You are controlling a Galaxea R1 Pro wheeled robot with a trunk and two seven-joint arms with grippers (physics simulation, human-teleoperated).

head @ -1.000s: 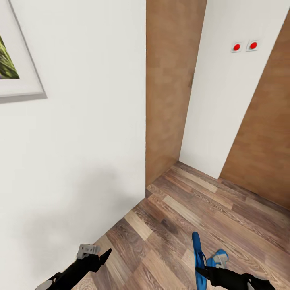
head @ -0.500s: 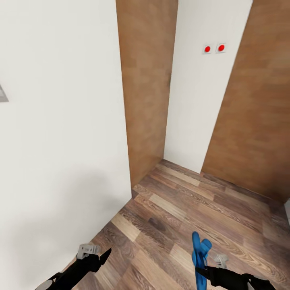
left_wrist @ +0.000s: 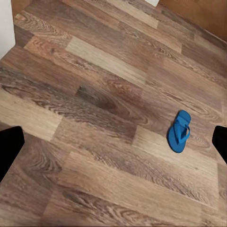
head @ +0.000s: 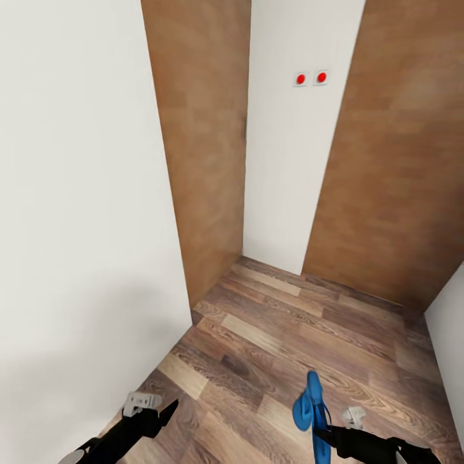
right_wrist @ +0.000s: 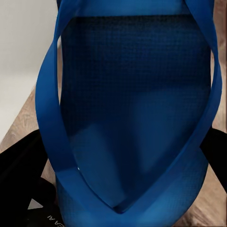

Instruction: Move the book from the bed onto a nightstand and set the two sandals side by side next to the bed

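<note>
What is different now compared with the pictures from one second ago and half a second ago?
The camera has turned right: the white wall, wooden doors and red buttons slid left, and the framed picture left the view. A second blue sandal lying on the floor shifted left behind the held sandal. Unchanged: the right gripper still holds that sandal upright, and the left gripper stays empty.

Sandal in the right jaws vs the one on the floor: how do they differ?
1. The held sandal is clamped in the right gripper, off the ground. The floor sandal lies free on the plank floor.
2. The held sandal stands on edge, pointing up. The floor sandal lies flat, straps up.

Shared: both are blue flip-flops with a Y-shaped strap.
</note>
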